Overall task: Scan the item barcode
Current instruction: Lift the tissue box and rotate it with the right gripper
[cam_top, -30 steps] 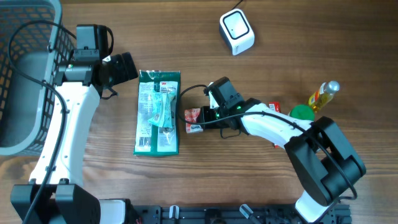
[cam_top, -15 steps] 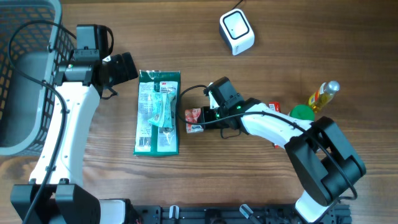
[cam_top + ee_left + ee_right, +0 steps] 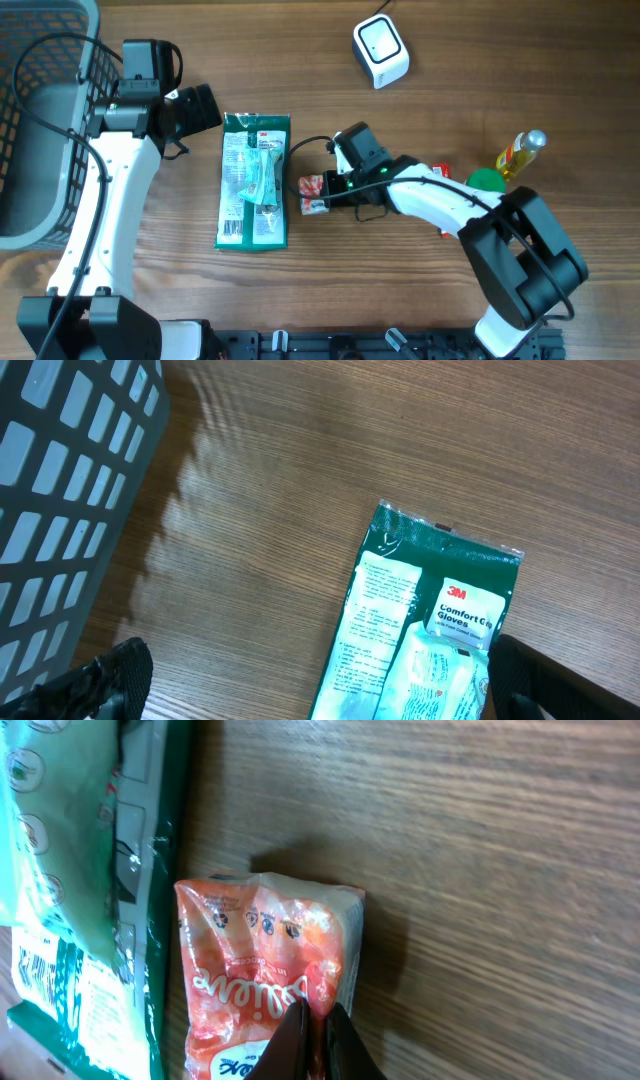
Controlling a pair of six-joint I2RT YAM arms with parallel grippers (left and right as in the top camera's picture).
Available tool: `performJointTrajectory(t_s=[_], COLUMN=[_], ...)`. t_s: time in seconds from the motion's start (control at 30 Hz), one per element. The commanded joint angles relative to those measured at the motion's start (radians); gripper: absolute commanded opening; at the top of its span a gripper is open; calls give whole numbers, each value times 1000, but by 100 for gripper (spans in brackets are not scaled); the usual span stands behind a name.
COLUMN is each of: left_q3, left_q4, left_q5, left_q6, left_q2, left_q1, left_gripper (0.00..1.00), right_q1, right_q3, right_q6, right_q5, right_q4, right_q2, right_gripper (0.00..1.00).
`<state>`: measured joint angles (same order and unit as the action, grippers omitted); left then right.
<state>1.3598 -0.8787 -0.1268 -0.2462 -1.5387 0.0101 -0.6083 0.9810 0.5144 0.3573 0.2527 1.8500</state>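
A small orange-red snack packet (image 3: pixel 312 193) lies on the wooden table beside a green 3M glove pack (image 3: pixel 254 180). My right gripper (image 3: pixel 331 187) is shut on the packet's right edge. In the right wrist view its black fingertips (image 3: pixel 318 1015) pinch a fold of the packet (image 3: pixel 260 960), which rests on the wood. My left gripper (image 3: pixel 200 108) hovers open to the upper left of the glove pack. The left wrist view shows its fingers spread wide (image 3: pixel 325 690) over the glove pack's top (image 3: pixel 430 630). The white barcode scanner (image 3: pixel 381 50) stands at the back, right of centre.
A grey mesh basket (image 3: pixel 40 120) fills the far left, and its wall shows in the left wrist view (image 3: pixel 60 480). A yellow bottle (image 3: pixel 522 153), a green lid (image 3: pixel 487 181) and a small red pack (image 3: pixel 441 172) lie behind the right arm.
The right gripper's fingers have closed onto the snack packet's edge. The packet has shifted slightly. The left arm has not moved.
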Motion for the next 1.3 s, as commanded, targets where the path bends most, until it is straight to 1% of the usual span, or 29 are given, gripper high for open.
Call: performJointTrajectory(t_s=[0.0, 0.1, 0.17, 0.27, 0.37, 0.47, 0.63, 0.77, 0.93, 1.07, 1.27], left_q3=[5, 5, 5, 5, 5, 5, 5, 5, 5, 5, 5], left_q4=[2, 2, 2, 2, 2, 2, 2, 2, 3, 2, 2], left_q5=[-5, -5, -5, -5, -5, -5, -5, -5, -5, -5, -5], left_q6=[-9, -9, -9, -9, -9, -9, -9, -9, -9, -9, -9], left_q2=[-2, -2, -2, -2, -2, -2, -2, -2, -2, -2, -2], left_q1=[-6, -6, -6, -6, -6, -6, -6, -6, -6, -6, -6], left_gripper=[100, 100, 100, 100, 100, 100, 100, 100, 100, 100, 100], right_q1=[79, 153, 203, 251, 293, 336, 393, 421, 423, 423, 439], right_q3=[6, 6, 6, 6, 6, 6, 6, 6, 6, 6, 6], right_q6=[-20, -115, -172, -189, -228, -227, -230, -230, -224, -223, -224], right_q5=[103, 297, 468, 627, 836, 1015, 1248, 1266, 1266, 1267, 1267], right_q4=[56, 74, 83, 92, 81, 52, 13, 29, 33, 69, 108], right_q2=[-66, -135, -185, -234, -277, -306, -311, -314, -315, -322, -371], right_gripper=[4, 4, 4, 4, 4, 4, 4, 4, 4, 4, 4])
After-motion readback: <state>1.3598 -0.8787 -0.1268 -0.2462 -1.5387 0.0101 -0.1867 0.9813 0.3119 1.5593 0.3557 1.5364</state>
